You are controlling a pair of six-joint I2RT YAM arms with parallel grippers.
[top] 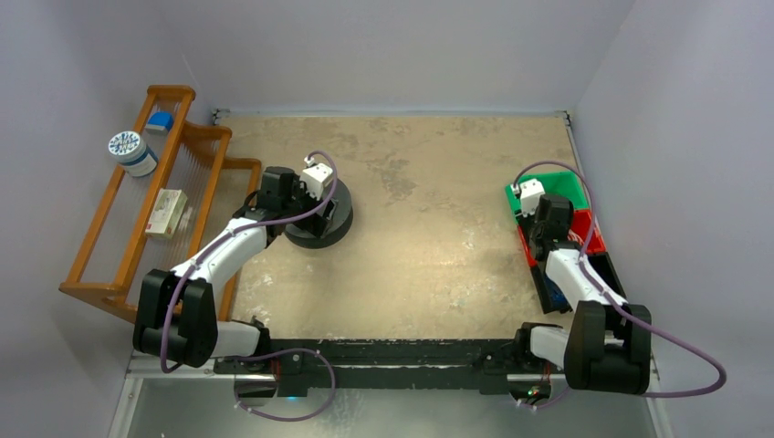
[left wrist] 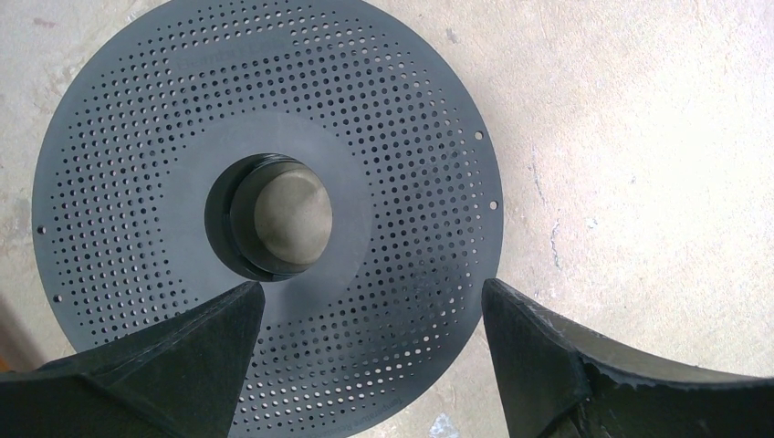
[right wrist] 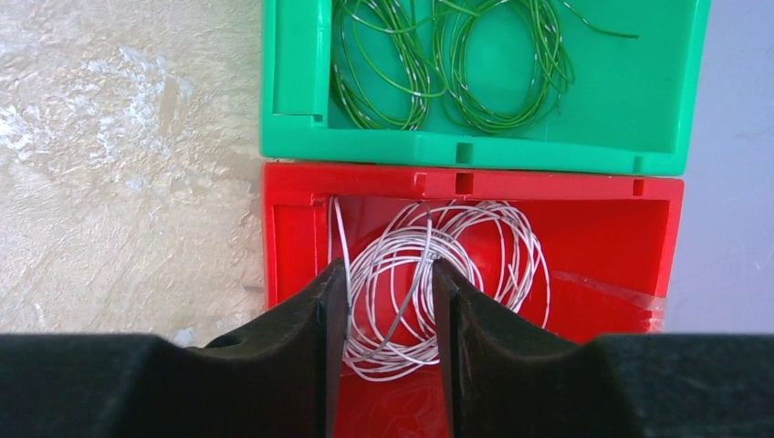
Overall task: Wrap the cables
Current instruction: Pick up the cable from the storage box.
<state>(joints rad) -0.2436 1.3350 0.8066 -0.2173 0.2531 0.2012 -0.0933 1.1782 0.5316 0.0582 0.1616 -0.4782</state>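
The white cable lies coiled in the red bin. The right fingers straddle its loops, narrowly parted, poised to pinch. The left fingers hang wide open over the black spool, ready to steady it.

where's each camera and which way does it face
Top external: above, behind the bases, looking down at the table; left arm, right arm show.
Left wrist: looks down on the perforated disc; open left pincer shows.
Right wrist: looks down on white cables in red bin; right pincer straddles them.
Shared: top view also shows disc, bin.
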